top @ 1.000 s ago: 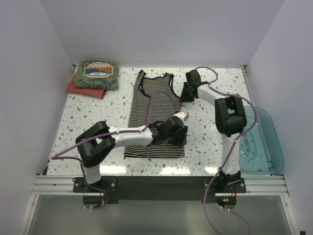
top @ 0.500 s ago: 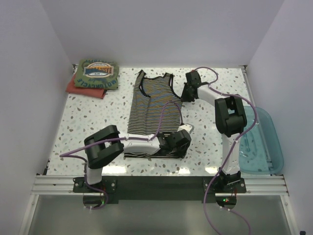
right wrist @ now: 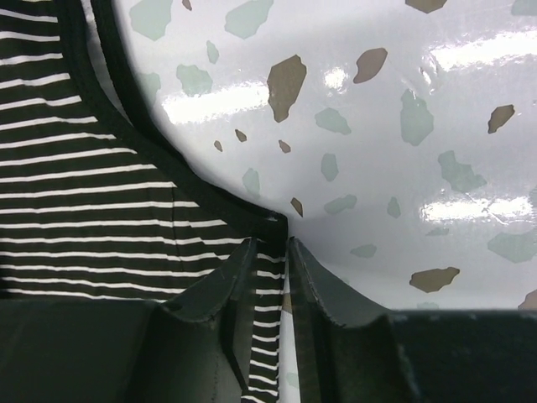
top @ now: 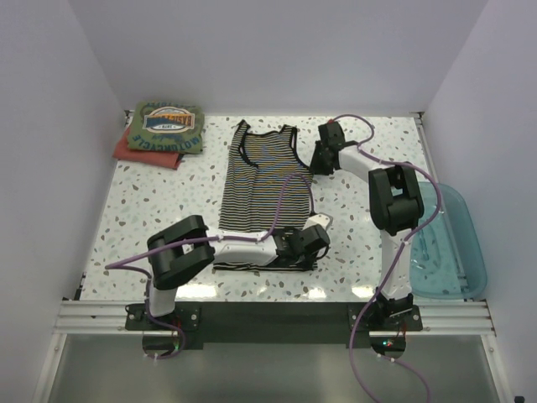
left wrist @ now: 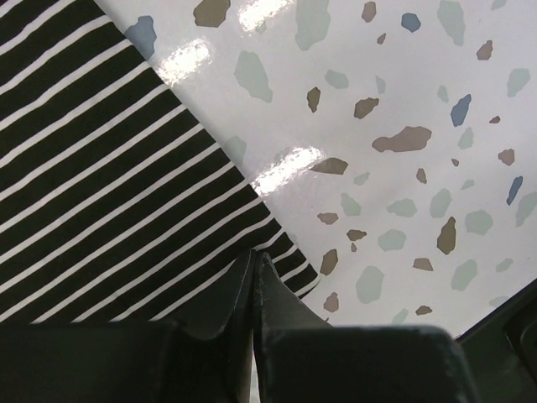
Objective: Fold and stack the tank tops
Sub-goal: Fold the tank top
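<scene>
The black-and-white striped tank top (top: 260,180) lies flat mid-table, neck toward the far side. My left gripper (top: 311,244) is down at the near right corner of its hem. In the left wrist view the jaws (left wrist: 253,257) are pressed together on the striped cloth (left wrist: 101,185) at that corner. My right gripper (top: 320,164) sits at the top's right armhole. In the right wrist view its fingers (right wrist: 270,245) stand a narrow gap apart, astride the striped side edge (right wrist: 92,201), with table showing beside the cloth. The folded olive green tank top (top: 166,126) rests on a red one (top: 141,153) at the back left.
A translucent blue plastic basket (top: 457,243) sits on the table's right edge. White walls close in the table on the left, back and right. Purple cables loop over both arms, and the left arm's cable crosses the striped top.
My left gripper has moved toward the near edge, down to the hem's right corner, and has shut there. The right gripper has stayed by the armhole.
</scene>
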Robot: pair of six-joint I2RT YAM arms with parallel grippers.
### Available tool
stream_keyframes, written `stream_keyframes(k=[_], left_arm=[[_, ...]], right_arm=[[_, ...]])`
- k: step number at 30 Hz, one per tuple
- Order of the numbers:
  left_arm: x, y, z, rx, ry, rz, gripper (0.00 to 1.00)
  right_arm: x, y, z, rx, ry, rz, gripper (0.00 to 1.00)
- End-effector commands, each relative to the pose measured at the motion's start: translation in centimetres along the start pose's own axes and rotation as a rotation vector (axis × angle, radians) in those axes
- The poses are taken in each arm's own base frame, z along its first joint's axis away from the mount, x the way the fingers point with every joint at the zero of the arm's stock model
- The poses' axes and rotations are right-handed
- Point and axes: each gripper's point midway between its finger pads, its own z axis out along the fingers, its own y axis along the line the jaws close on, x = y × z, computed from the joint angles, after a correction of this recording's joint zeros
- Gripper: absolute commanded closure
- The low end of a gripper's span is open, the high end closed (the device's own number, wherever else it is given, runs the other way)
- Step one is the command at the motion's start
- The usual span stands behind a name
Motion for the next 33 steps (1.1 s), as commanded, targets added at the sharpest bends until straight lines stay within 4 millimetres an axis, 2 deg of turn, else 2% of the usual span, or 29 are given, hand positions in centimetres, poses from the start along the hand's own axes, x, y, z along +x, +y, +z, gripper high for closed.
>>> stream_keyframes(k=[1, 5, 8, 13, 18, 24, 29, 32, 33], left_arm=[[-0.6, 0.4, -1.8, -0.015, -0.032, -0.007, 0.95], [-0.1, 0.9, -2.8, 0.0, -0.03, -0.015, 0.98], [0.5, 1.6, -3.3, -0.007, -0.02, -0.019, 0.98], [1.5, 2.7, -3.5, -0.014, 0.002, -0.031, 0.98], [2.2, 3.4, -3.1, -0.016, 0.023, -0.045, 0.98], [2.1, 4.7, -3.1, -0.038, 0.031, -0.066, 0.99], [2.2, 5.8, -3.3, -0.052, 0.038, -0.072, 0.99], [2.6, 6.1, -3.5, -0.053, 0.049, -0.065, 0.99], [2.8, 6.1, -3.5, -0.054, 0.052, -0.065, 0.99]], right_arm=[[-0.4, -1.1, -1.5, 0.038, -0.018, -0.018, 0.72], [-0.6, -1.1, -2.6, 0.033, -0.037, -0.015, 0.68], [-0.1, -1.3, -2.6, 0.031, -0.033, -0.011, 0.66], [0.7, -1.4, -1.5, 0.027, -0.01, -0.006, 0.65], [0.4, -1.1, -0.3, 0.024, -0.005, -0.004, 0.66], [0.4, -1.0, 0.6, 0.027, -0.003, -0.01, 0.67], [1.0, -1.5, 1.2, 0.046, 0.01, -0.021, 0.75], [1.6, -2.0, 1.2, 0.06, 0.016, -0.03, 0.86], [1.7, -2.2, 1.1, 0.066, 0.015, -0.033, 0.93]])
